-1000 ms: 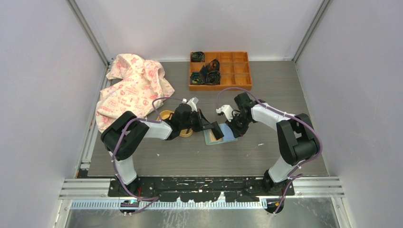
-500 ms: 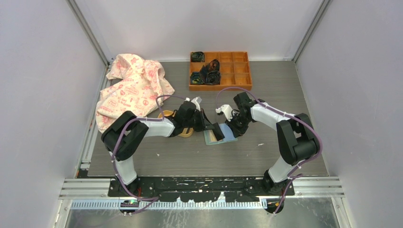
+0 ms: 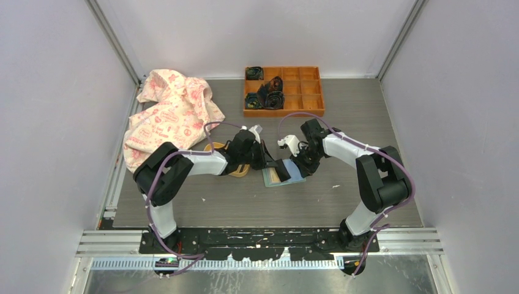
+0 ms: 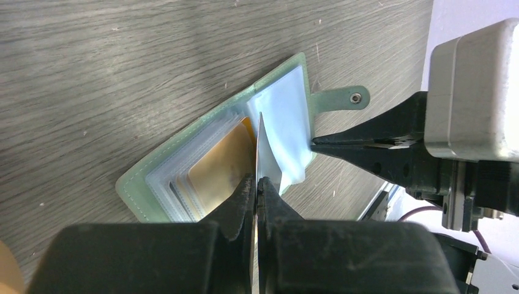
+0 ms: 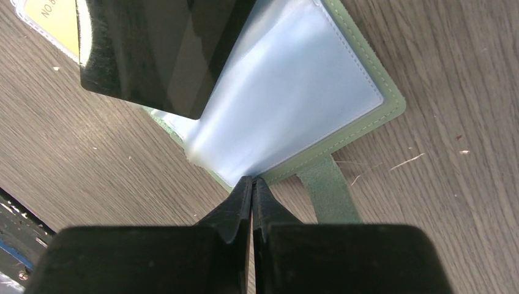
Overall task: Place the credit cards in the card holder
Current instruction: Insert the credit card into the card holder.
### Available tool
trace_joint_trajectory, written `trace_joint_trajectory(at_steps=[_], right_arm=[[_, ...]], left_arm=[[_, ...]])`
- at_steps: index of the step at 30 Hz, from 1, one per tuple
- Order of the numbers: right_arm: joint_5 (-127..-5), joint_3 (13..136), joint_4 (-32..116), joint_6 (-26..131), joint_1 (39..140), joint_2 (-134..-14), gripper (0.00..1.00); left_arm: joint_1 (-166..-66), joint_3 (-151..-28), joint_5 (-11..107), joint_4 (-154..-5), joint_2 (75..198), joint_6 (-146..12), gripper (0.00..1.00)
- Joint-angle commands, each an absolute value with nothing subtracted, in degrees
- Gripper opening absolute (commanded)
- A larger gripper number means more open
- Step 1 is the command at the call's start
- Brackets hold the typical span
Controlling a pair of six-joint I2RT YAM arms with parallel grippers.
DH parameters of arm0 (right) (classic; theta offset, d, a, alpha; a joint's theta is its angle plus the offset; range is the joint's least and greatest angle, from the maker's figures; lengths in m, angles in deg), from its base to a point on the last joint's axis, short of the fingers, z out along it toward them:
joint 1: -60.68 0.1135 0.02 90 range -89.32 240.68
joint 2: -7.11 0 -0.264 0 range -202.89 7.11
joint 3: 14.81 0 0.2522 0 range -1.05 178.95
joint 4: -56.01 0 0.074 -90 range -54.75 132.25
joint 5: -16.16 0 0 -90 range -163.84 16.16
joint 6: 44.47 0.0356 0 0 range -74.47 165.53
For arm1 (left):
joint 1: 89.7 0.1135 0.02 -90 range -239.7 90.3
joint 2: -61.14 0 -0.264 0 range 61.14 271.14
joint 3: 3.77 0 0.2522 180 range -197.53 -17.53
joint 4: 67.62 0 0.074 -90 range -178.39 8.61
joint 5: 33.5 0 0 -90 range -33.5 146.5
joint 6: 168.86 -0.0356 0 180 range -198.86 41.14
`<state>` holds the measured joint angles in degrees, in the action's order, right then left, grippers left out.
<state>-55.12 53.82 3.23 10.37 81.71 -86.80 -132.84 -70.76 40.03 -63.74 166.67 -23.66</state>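
The mint-green card holder (image 3: 292, 180) lies open on the table between both arms. In the left wrist view it (image 4: 138, 184) shows clear sleeves, an orange card (image 4: 220, 165) in one, and a snap strap (image 4: 355, 97). My left gripper (image 4: 257, 184) is shut on a thin credit card (image 4: 263, 147) held edge-on, its far edge at the sleeves. That card looks dark in the right wrist view (image 5: 159, 55). My right gripper (image 5: 252, 180) is shut on the corner of a clear sleeve (image 5: 294, 104), lifting it off the holder's cover (image 5: 392, 104).
An orange compartment tray (image 3: 309, 90) with dark rolled items stands at the back. A pink-patterned cloth (image 3: 171, 113) lies at the back left. A yellow-orange oval dish (image 3: 214, 149) sits under the left arm.
My left gripper has moved slightly right with the card, keeping it over the open holder. The right gripper has stayed on the sleeve.
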Motion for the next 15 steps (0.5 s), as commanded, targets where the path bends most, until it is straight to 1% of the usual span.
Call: trace_joint_trajectory(at_steps=[1,7,15], right_arm=[[-55.23,56.07,2.98,10.90,82.01,-86.88,0.07],[-55.21,56.17,2.79,10.90,82.07,-87.06,0.06],[-55.21,56.26,2.70,10.85,82.12,-87.03,0.07]], left_arm=[[-131.92,-70.72,42.38,-66.20,163.27,-26.05,0.00],[-130.49,-70.10,43.83,-68.64,160.22,-28.07,0.00],[-130.48,-71.96,43.09,-68.82,162.13,-28.19,0.00]])
